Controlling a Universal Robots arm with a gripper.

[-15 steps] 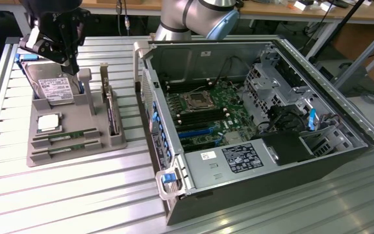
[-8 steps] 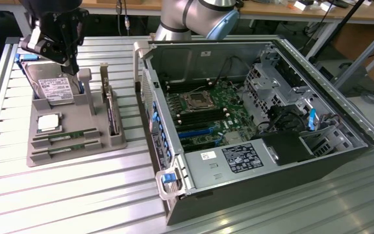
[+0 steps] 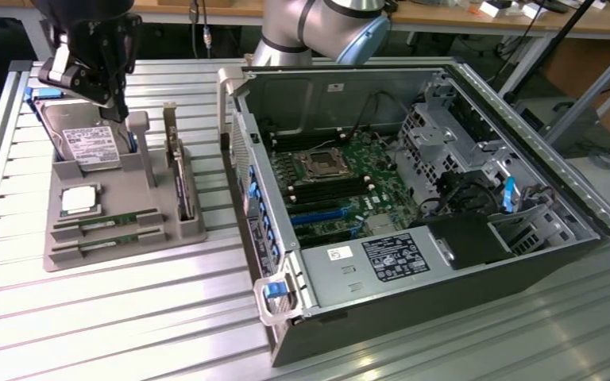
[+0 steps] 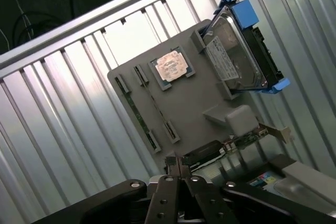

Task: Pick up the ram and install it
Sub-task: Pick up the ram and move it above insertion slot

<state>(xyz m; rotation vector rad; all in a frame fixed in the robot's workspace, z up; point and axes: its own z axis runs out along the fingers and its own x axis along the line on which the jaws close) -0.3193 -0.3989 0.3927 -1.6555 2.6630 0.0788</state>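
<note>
You're at the approach step: your pincer (image 4: 177, 169) hangs above the grey holder (image 3: 125, 190), seemingly closed on nothing. The ram (image 3: 106, 220) sits untouched in a slot of the holder. Grasping it, I judge, calls for opened jaws aligned along its thin edge.

Hand (image 4: 177, 162) closed, ram (image 4: 137, 115) in grey tray (image 4: 199, 95)

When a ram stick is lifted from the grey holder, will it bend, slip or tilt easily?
The ram stick is likely stiff: a thin flat board sitting straight in its slot in the grey holder. It looks light for its length. Its narrow edge gives little to grip, so it may slip or tilt.
</note>
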